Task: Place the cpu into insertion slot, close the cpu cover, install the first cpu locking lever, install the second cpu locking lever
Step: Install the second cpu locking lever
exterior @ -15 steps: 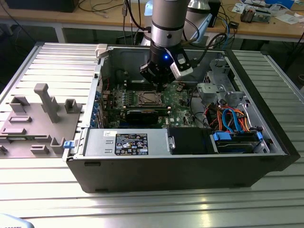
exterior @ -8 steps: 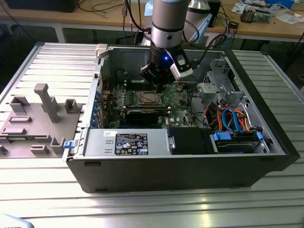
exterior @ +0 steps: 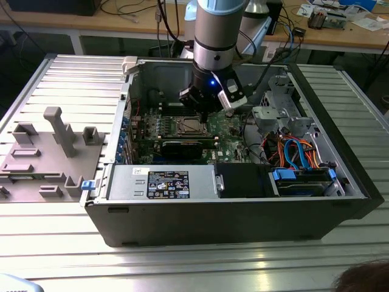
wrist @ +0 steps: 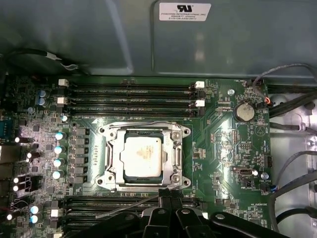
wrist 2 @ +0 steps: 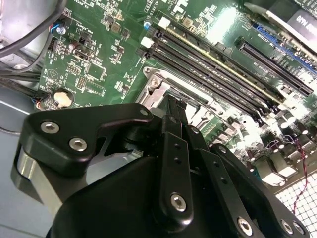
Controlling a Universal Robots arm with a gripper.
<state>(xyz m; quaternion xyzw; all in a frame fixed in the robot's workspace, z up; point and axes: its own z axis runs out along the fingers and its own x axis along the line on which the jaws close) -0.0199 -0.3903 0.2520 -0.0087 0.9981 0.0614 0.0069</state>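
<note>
A large dark grey sheet-metal computer case [exterior: 200, 210] is lying open on a ribbed aluminium table [exterior: 340, 255], with a pale grey moulded fixture tray [exterior: 42, 161] resting toward nine o'clock of it in the exterior view. The silver-and-black cylindrical robot arm [exterior: 214, 36] is reaching down into the case from twelve o'clock, over a glossy green circuit board [wrist: 223, 148] crowded with small components. Long narrow black memory slots [wrist: 131, 101] are running in parallel rows at twelve o'clock of the socket in the first wrist view, and more are lying at six o'clock of it. The square insertion slot with its silvery metal rim [wrist: 144, 157] is sitting mid-board, and the thin silver metal cpu cover with a square window [wrist: 171, 161] is lying flat and closed over it. The flat square cpu with a dull, slightly mottled silver top [wrist: 142, 156] is sitting seated in the slot, showing through the cover's window. The matte black bolted gripper [wrist: 170, 194] is hovering at the socket's six o'clock edge, its slender fingers [wrist 2: 174, 116] pressing together with no visible gap and gripping nothing I can make out. A thin silvery wire lever [wrist: 131, 206] is slanting just beside the fingertips.
</note>
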